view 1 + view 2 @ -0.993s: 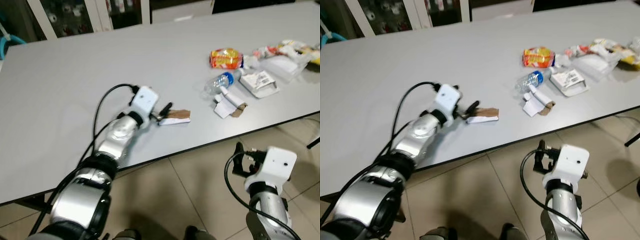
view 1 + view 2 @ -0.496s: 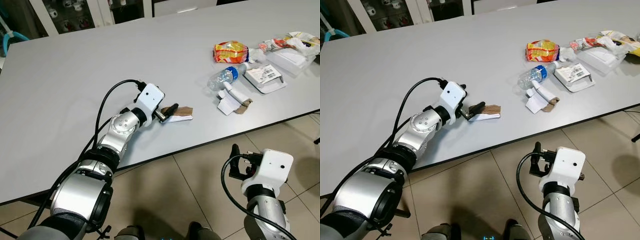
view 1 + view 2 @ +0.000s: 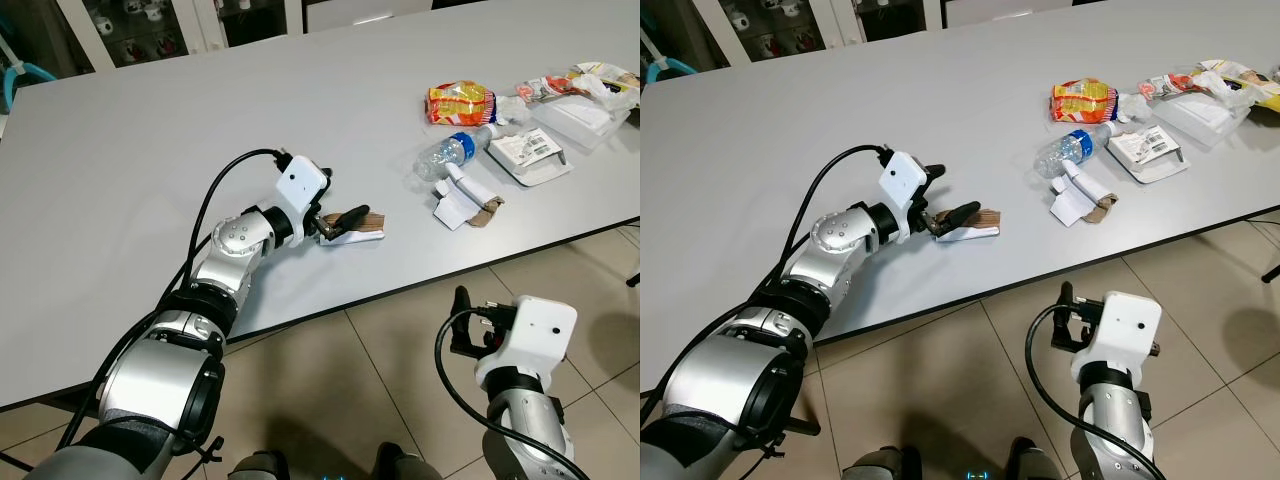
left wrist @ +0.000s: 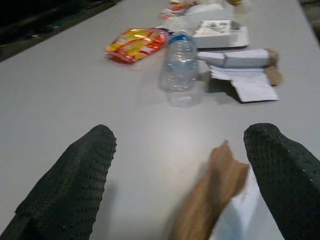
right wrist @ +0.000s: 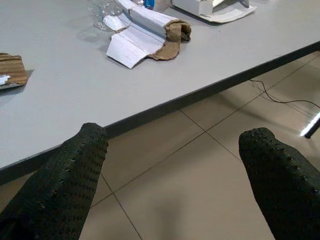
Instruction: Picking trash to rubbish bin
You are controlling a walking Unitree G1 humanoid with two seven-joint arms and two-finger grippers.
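A flattened brown-and-white paper wrapper (image 3: 368, 226) lies on the grey table (image 3: 150, 180) near its front edge. My left gripper (image 3: 340, 222) is above the wrapper's left end. In the left wrist view the gripper (image 4: 182, 145) is open, with the wrapper (image 4: 215, 200) showing between its fingers, close to one of them. Whether a finger touches the paper cannot be made out. My right gripper (image 3: 470, 335) hangs open in front of the table's edge, over the tiled floor, with nothing between its fingers (image 5: 75, 175).
More trash lies at the right of the table: a clear plastic bottle (image 3: 445, 157), an orange snack bag (image 3: 460, 102), a torn white-and-brown carton (image 3: 462, 200), a white tray-like box (image 3: 528, 152) and a heap of wrappers (image 3: 585, 95). Cabinets stand behind the table.
My left wrist has turned and the gripper has closed in on the wrapper's end, one finger now lying over it. The wrapper has stayed in place. The camera has shifted slightly.
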